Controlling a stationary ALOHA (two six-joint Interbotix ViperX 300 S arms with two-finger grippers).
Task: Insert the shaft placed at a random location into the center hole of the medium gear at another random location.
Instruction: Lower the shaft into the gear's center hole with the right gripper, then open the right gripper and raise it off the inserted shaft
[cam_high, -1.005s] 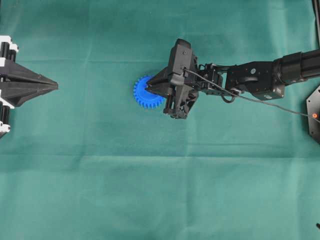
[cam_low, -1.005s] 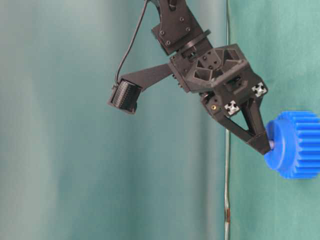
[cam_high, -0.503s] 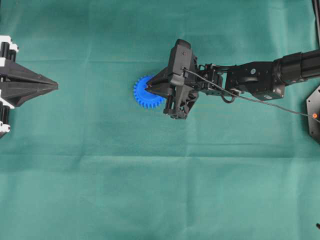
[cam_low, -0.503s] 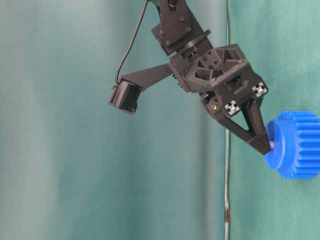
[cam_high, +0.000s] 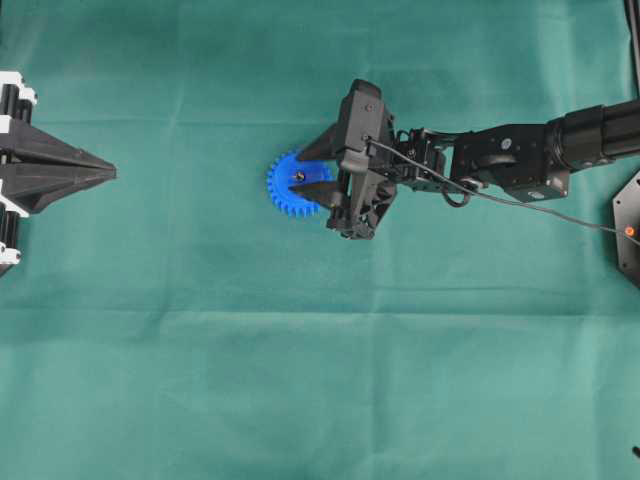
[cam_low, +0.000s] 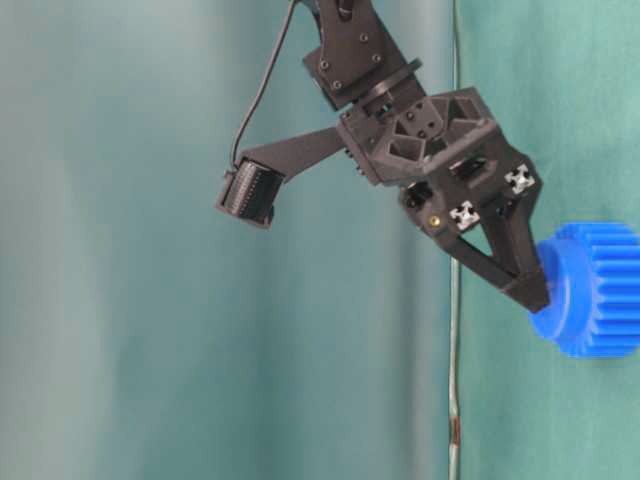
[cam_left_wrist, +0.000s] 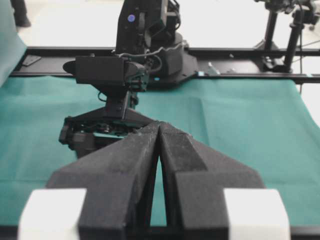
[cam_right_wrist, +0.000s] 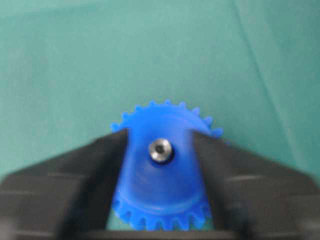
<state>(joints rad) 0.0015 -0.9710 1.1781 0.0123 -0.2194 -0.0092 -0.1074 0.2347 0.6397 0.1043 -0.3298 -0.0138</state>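
Your right gripper stands open, holding nothing; the small, stiff, probably slippery shaft sits in the medium gear. Your left gripper is closed, empty.

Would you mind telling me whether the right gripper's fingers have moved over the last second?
Yes. The right gripper has opened: its fingers spread apart from the shaft, now standing in the medium gear.

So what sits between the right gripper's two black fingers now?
In the right wrist view, the right gripper is open; between its fingers lies the blue toothed plastic gear's hub, with the silvery metal shaft seated in it.
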